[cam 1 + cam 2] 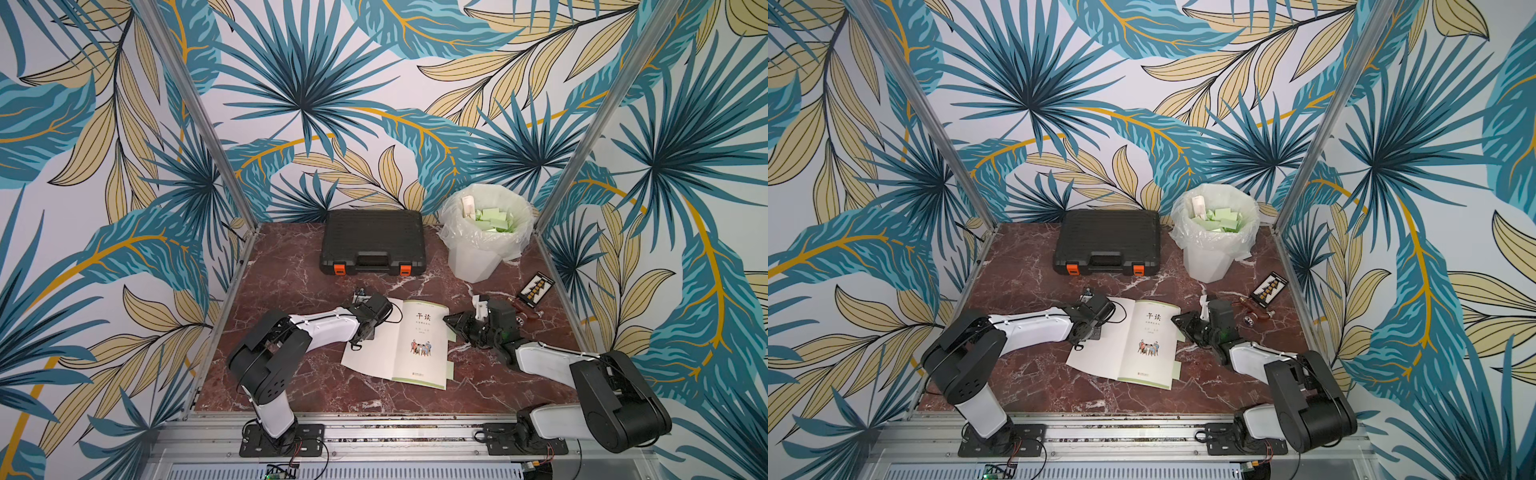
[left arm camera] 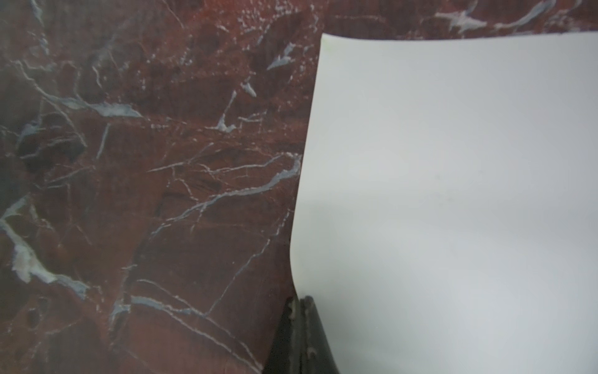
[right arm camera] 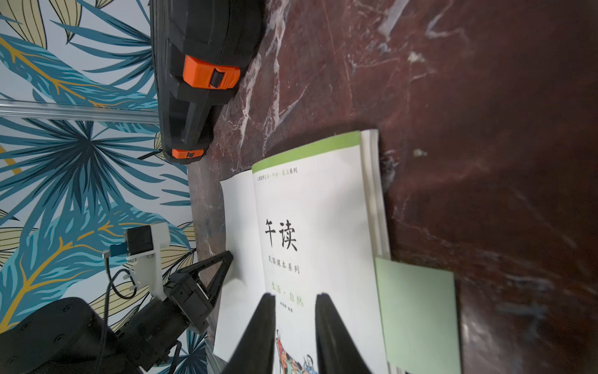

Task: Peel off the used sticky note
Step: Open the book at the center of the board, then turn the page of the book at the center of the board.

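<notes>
**Top views.** The open booklet [image 1: 409,340] lies at lower centre of the frame on the marble table [image 1: 291,270]. Two green tabs stick out past its right edge. I take the upper one as the sticky note [image 1: 451,335]; the right gripper [image 1: 448,320] is just beside it. The table right of the booklet is not bare. The toolcase [image 1: 372,241] and bin [image 1: 484,245] stand side by side at the back.

**Left wrist.** One dark finger [image 2: 304,333] meets the curled edge of the blank page [image 2: 453,194]. I cannot tell whether it pins or pinches.

**Right wrist.** The left gripper [image 3: 229,255], fingers together, sits on the far page edge at lower left. My right fingers [image 3: 268,323] stand narrowly apart, holding nothing, above the title page. The sticky note [image 3: 417,307] overhangs the table at lower right.

**Assessment.** I should shift onto the overhanging edge, take the note alone, then draw it off low along the page. The main risk is catching the page beneath.
</notes>
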`<state>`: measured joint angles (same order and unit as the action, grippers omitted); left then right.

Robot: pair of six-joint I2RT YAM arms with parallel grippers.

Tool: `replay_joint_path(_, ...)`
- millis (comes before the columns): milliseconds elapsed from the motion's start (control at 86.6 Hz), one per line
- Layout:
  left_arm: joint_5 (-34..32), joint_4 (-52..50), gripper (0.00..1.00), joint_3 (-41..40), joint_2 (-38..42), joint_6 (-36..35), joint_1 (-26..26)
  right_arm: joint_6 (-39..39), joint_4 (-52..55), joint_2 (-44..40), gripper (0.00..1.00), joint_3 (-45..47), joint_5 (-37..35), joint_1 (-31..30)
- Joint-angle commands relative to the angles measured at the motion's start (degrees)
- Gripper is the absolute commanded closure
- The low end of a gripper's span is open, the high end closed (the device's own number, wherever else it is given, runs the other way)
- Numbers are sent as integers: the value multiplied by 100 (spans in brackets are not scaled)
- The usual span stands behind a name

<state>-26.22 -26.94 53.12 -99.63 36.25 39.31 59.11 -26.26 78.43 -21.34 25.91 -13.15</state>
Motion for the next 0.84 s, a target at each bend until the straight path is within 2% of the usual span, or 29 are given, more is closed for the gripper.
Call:
replay_joint_path(0, 166, 47, 100, -114, -416, -21, -55, -188, 242, -26, 75, 5, -80, 78)
replay_joint_path(173, 128, 50, 100, -144, -382, 1, -55, -74, 10, 235, 75, -3, 30, 100)
replay_joint_path(566, 131, 66, 100, -164, -372, 21, -55, 334, -1124, 1398, 75, 104, 347, 96)
replay_joint_path(831, 170, 75, 100, -153, -390, -21, -46, 543, -1520, 1623, 75, 48, 616, 98)
